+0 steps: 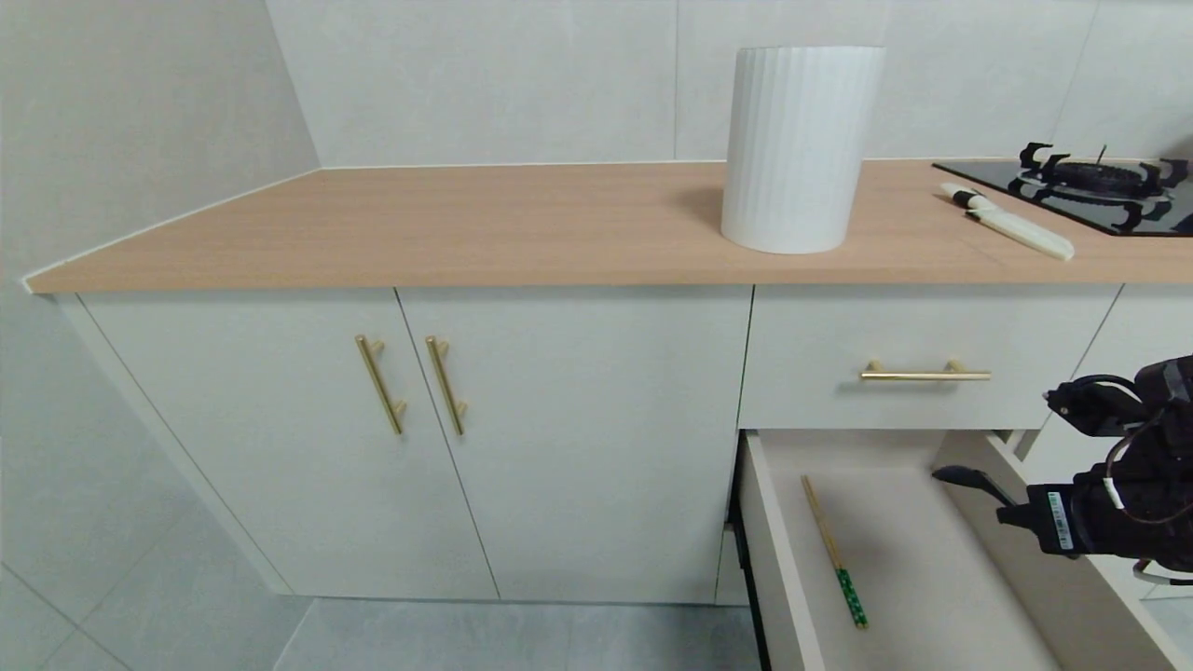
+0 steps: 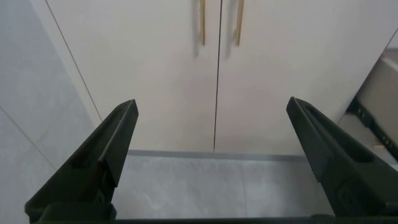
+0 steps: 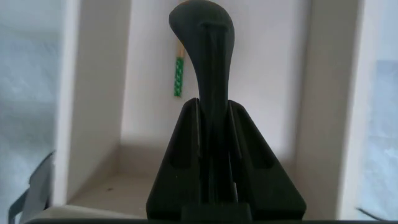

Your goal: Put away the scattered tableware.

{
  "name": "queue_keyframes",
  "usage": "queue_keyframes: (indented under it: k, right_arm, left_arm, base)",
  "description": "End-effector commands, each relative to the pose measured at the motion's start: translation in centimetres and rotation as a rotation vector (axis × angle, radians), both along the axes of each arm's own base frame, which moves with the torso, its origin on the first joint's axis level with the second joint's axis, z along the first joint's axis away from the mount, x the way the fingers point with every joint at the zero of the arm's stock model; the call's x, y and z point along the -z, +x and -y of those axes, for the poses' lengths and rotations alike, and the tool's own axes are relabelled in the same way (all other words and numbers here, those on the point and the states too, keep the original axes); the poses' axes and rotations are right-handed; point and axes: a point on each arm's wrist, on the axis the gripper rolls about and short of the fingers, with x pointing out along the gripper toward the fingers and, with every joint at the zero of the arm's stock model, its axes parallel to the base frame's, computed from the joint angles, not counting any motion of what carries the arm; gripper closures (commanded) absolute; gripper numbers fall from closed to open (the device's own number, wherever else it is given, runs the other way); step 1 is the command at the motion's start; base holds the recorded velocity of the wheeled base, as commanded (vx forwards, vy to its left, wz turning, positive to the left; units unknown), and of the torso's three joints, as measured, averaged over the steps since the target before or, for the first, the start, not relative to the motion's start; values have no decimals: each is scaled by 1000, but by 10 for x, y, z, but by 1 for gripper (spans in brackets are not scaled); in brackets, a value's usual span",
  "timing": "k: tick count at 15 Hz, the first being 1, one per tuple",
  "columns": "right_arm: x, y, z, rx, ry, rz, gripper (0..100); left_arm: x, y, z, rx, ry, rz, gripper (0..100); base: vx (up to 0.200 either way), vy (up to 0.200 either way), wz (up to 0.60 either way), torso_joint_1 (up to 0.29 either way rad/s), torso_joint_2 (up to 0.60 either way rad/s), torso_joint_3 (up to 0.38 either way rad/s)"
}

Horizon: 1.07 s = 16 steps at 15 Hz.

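My right gripper [image 1: 1014,513] is shut on a black spoon-shaped utensil [image 1: 966,482], held over the right side of the open lower drawer [image 1: 772,550]. In the right wrist view the utensil [image 3: 203,37] sticks out past the shut gripper [image 3: 211,118], above the drawer floor [image 3: 267,74]. A pair of wooden chopsticks with green ends [image 1: 833,552] lies in the drawer's left part [image 3: 178,73]. A white-handled knife [image 1: 1007,222] rests on the counter. My left gripper [image 2: 211,111] is open with nothing in it, low in front of the cabinet doors [image 2: 219,74].
A tall white ribbed container [image 1: 800,149] stands on the wooden countertop [image 1: 466,224]. A black gas hob [image 1: 1090,182] is at the far right. Above the open drawer is a closed drawer with a gold handle [image 1: 923,375]. Two cabinet doors with gold handles [image 1: 410,382] are to the left.
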Motion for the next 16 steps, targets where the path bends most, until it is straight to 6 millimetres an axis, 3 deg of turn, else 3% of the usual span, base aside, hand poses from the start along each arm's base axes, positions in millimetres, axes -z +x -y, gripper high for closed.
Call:
queue_keyframes:
  k: [1,8,12,13,14,16]
  right_arm:
    - [11,6,-1,4,-15,-45,100]
    - [45,24,-10,-11,-48,-179,100]
    - [100,54,-11,20,-82,-230,100]
    - [122,58,-11,35,-104,-227,100]
    - [122,58,-11,35,-104,-227,100]
    - [168,75,-11,67,-142,-159,100]
  left_arm:
    - [0,0,0,0,-1,0,0]
    - [0,0,0,0,-1,0,0]
    - [0,0,0,0,-1,0,0]
    - [0,0,0,0,-1,0,0]
    - [0,0,0,0,-1,0,0]
    - [0,0,0,0,-1,0,0]
  base:
    - [0,0,0,-36,398,344]
    - [0,0,0,-3,69,59]
    - [0,0,0,0,0,0]
    - [0,0,0,0,0,0]
    - [0,0,0,0,0,0]
    - [0,0,0,0,0,0]
